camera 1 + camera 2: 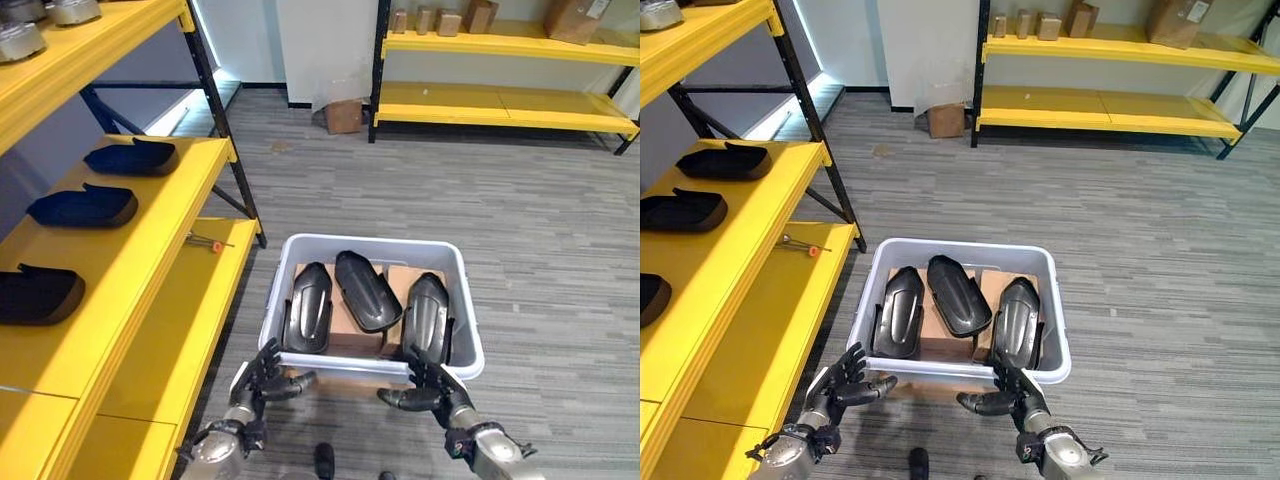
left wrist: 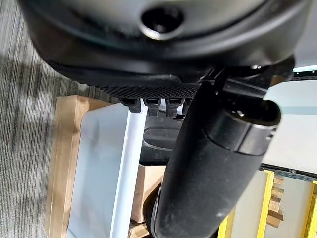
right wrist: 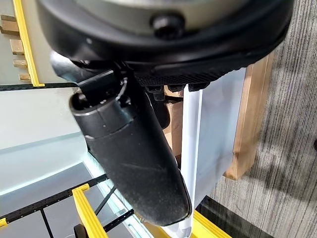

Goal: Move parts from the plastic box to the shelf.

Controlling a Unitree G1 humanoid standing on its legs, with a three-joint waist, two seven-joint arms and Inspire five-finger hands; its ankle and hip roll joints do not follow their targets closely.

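Pale grey plastic forms the box, which is set on a brown base just beside the yellow shelf and holds three dark moulded parts leaning on cardboard blocks. Three similar dark parts are already laid in a row on the shelf. The left hand and the right hand are placed at the near rim of the box. In the eye views the fingers of both are seen loosely spread and relaxed, with nothing gripped; whether the fingertips touch the rim cannot be told.

Several risks are judged from here. If one part is lifted, its neighbours could be dragged along or toppled, since the three are packed closely together. The smooth curved shells may slip from a loose grasp. The light box could be pushed or tipped if the rim is pressed. A part placed near the shelf's front edge could slide off.

Much is obscured. In both wrist views each hand's bulk and thumb cover most of the scene, and the fingertips are cut off. The box's floor is hidden under parts and cardboard. A small red-handled tool lies on the lower shelf; its kind cannot be made out.
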